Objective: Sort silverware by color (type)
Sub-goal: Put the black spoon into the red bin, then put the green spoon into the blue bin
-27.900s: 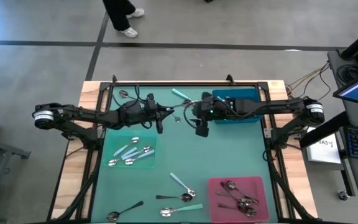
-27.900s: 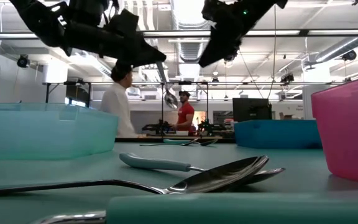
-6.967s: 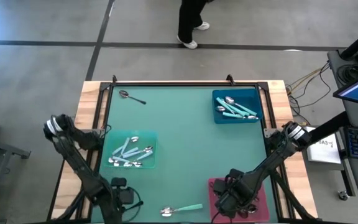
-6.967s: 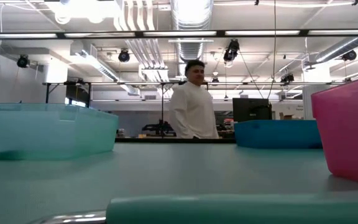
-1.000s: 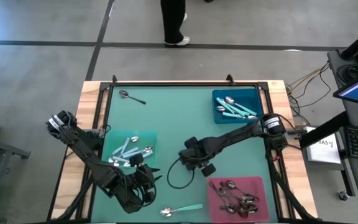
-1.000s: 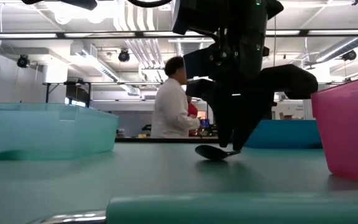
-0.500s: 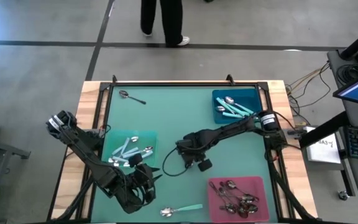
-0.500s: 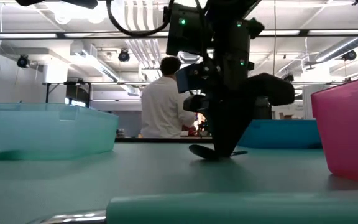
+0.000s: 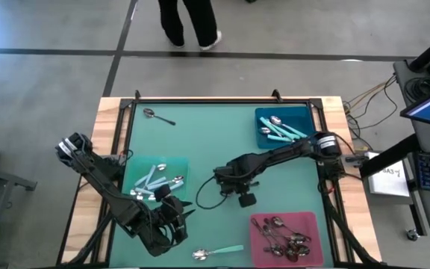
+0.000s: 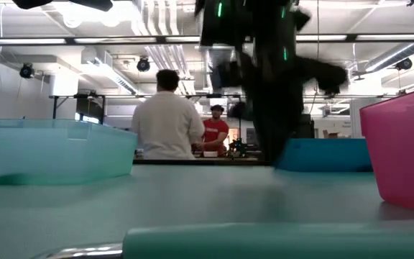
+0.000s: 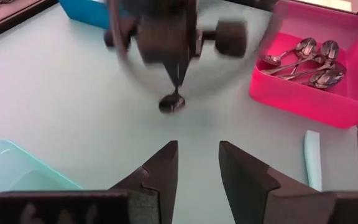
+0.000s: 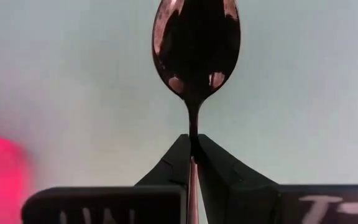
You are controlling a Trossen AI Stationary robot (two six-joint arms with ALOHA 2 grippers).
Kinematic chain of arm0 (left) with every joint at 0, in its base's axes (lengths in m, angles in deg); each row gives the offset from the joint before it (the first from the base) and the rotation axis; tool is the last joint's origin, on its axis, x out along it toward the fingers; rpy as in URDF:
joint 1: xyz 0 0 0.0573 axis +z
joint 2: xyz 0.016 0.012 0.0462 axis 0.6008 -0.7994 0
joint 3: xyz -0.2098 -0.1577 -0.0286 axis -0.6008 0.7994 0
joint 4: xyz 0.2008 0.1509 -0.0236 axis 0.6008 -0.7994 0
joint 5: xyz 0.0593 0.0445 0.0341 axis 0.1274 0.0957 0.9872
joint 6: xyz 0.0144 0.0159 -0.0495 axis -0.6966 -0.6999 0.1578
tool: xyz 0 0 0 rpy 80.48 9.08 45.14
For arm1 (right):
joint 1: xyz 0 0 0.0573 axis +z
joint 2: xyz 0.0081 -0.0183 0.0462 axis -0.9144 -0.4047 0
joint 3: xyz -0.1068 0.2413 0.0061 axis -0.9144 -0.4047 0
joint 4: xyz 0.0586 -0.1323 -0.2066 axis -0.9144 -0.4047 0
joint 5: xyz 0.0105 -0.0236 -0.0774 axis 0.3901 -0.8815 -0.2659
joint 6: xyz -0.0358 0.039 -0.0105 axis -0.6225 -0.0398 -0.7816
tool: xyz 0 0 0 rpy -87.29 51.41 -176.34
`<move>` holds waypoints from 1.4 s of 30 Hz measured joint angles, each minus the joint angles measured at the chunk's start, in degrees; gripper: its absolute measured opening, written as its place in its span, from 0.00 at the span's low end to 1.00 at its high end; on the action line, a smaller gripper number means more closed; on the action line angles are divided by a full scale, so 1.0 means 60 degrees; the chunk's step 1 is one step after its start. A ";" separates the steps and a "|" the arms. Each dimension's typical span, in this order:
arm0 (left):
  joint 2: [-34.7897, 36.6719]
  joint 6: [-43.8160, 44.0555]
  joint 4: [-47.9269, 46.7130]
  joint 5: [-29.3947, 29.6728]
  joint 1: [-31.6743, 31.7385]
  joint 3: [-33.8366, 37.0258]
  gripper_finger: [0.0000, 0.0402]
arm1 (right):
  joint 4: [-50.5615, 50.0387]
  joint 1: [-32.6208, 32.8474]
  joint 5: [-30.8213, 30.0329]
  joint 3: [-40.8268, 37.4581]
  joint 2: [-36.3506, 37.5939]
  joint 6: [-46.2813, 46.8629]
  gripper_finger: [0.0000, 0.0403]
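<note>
At the middle of the counter (image 9: 290, 187), your right gripper (image 12: 193, 144) has its fingers pinched tight on the neck of a dark metal spoon (image 12: 196, 43). Lift it straight, keep the bowl level, and carry it to the pink tray (image 9: 258, 224), near right. Your left gripper (image 11: 197, 163) waits half open, near left, holding nothing.

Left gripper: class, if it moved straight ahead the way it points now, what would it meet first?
Probably the dark spoon held by the right gripper; bare table lies between, though depth is unclear.
</note>
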 joint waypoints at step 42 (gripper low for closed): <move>-0.2188 -0.3095 0.3953 -0.4346 0.0095 0.0000 0.25 | -0.2010 0.6552 -0.0671 -0.0137 0.0740 1.0172 0.23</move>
